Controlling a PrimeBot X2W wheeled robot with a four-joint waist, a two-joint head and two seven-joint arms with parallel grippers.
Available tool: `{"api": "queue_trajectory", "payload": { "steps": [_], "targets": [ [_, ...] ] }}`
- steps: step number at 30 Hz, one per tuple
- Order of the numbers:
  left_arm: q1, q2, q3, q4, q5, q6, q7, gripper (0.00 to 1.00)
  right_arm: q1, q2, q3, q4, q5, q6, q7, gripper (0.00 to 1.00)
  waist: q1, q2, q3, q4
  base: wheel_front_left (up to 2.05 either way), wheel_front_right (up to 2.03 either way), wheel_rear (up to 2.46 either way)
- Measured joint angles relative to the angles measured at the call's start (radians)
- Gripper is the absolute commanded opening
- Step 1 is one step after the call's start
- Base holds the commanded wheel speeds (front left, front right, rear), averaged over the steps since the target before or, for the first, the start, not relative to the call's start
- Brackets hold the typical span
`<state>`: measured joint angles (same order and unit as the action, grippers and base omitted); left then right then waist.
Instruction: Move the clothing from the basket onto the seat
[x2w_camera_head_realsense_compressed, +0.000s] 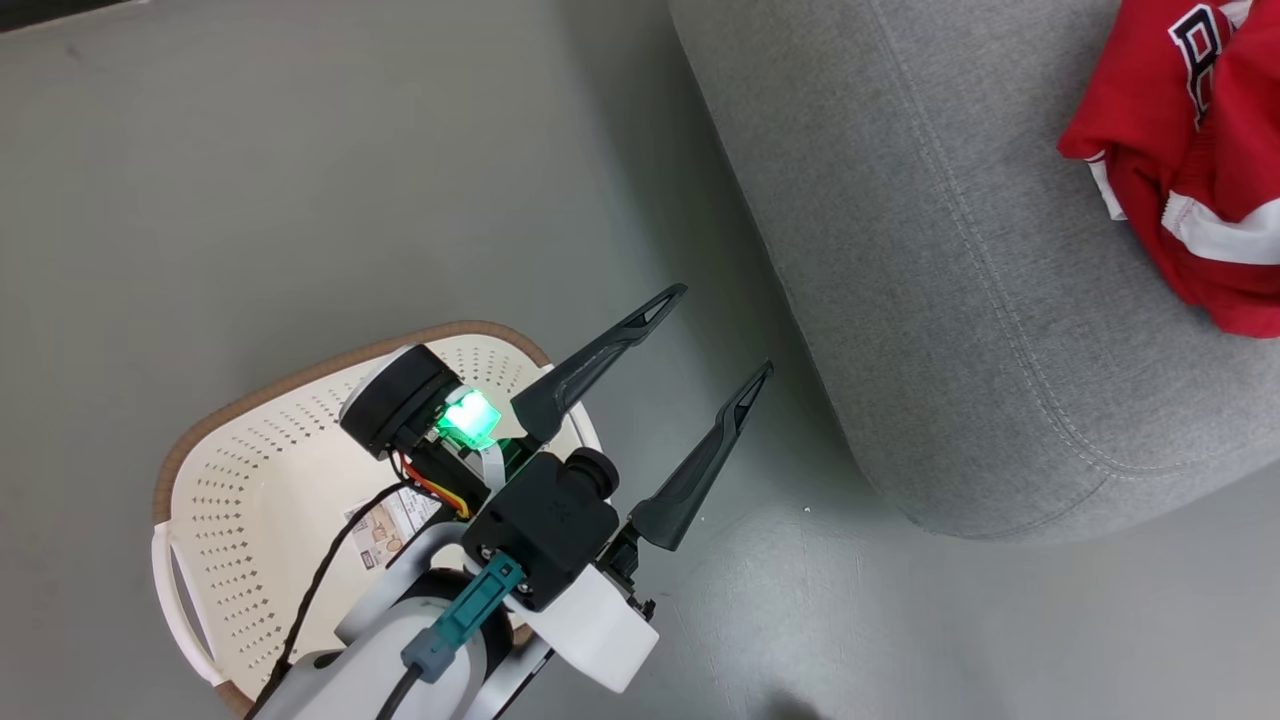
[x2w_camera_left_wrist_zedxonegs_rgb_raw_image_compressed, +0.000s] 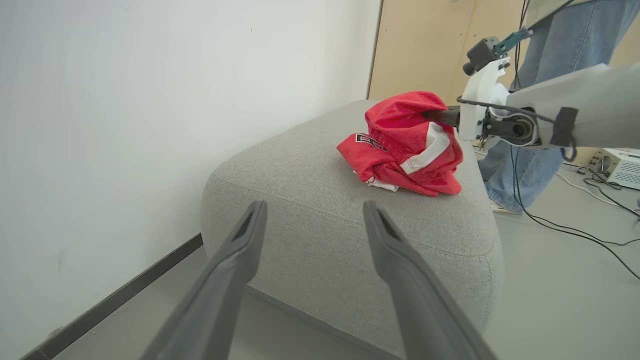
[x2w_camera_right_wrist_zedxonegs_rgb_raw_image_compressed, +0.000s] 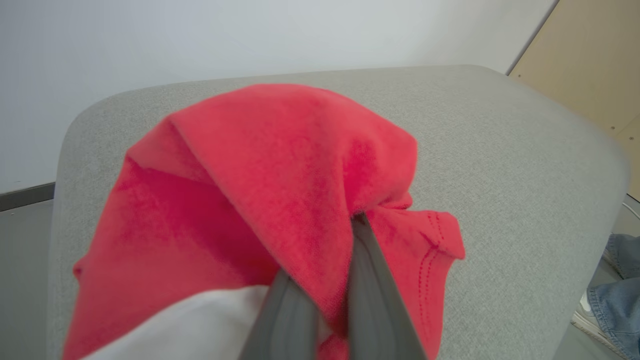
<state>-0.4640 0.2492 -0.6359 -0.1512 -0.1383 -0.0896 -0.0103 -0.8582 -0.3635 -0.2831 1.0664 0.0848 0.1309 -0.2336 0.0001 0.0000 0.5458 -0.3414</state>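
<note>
1. The left gripper (x2w_camera_head_realsense_compressed: 724, 330) is open, its two fingers spread wide with nothing between them. It hangs over the floor (x2w_camera_head_realsense_compressed: 300, 150) between the basket (x2w_camera_head_realsense_compressed: 235, 415) and the seat (x2w_camera_head_realsense_compressed: 950, 250).
2. From the head view, the left wrist covers part of the basket's inside. A paper label (x2w_camera_head_realsense_compressed: 385, 525) shows on the bottom beside it.
3. The basket stands on the floor near the seat's rounded corner, apart from it.
4. The right gripper (x2w_camera_right_wrist_zedxonegs_rgb_raw_image_compressed: 325, 295) is clamped tight on the clothing (x2w_camera_right_wrist_zedxonegs_rgb_raw_image_compressed: 260, 190). Red cloth is pinched between its fingers and drapes over their tips.
5. The clothing is a crumpled red heap with a white stripe and black lettering, and it sits on top of the seat. Its lower folds lie on the cushion, and its upper fold is raised where the right gripper holds it.
6. In the left wrist view, the right arm reaches in from the right side, one dark finger running into that upper fold. The left gripper's fingers point toward the seat's near corner, well apart from the heap.
7. A person in blue jeans (x2w_camera_left_wrist_zedxonegs_rgb_raw_image_compressed: 565, 60) stands just behind the right arm, beside the seat.
8. Black cables (x2w_camera_left_wrist_zedxonegs_rgb_raw_image_compressed: 575, 227) trail across the floor there, near a white box (x2w_camera_left_wrist_zedxonegs_rgb_raw_image_compressed: 622, 167).
9. A pale wall (x2w_camera_left_wrist_zedxonegs_rgb_raw_image_compressed: 150, 100) runs along the seat's other side.
</note>
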Motion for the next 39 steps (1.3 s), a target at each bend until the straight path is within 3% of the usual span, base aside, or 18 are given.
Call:
{"api": "queue_trajectory", "payload": {
  "steps": [1,8,23,39],
  "targets": [
    [0.000,0.000,0.001,0.001,0.000,0.000,0.000,1.00,0.001,0.001,0.000,0.000,0.000,0.000,-0.006,1.00,-0.0001,0.0000,-0.001,-0.003,0.00,0.00,0.00],
    [0.000,-0.001,0.004,0.012,-0.003,0.000,-0.012,1.00,0.026,0.040,0.004,-0.002,0.015,0.000,-0.008,1.00,0.0000,0.0000,-0.014,-0.024,0.00,0.00,0.00],
    [0.002,-0.006,0.011,0.037,-0.018,0.002,-0.036,1.00,0.103,0.058,0.098,-0.054,0.051,0.000,-0.014,1.00,0.0000,0.0000,-0.063,-0.069,0.00,0.00,0.00],
    [0.040,-0.012,0.068,0.092,-0.046,0.046,-0.092,1.00,0.219,0.050,0.174,-0.361,0.075,0.000,-0.017,1.00,0.0000,0.0000,-0.140,-0.091,0.00,0.00,0.00]
  ]
}}
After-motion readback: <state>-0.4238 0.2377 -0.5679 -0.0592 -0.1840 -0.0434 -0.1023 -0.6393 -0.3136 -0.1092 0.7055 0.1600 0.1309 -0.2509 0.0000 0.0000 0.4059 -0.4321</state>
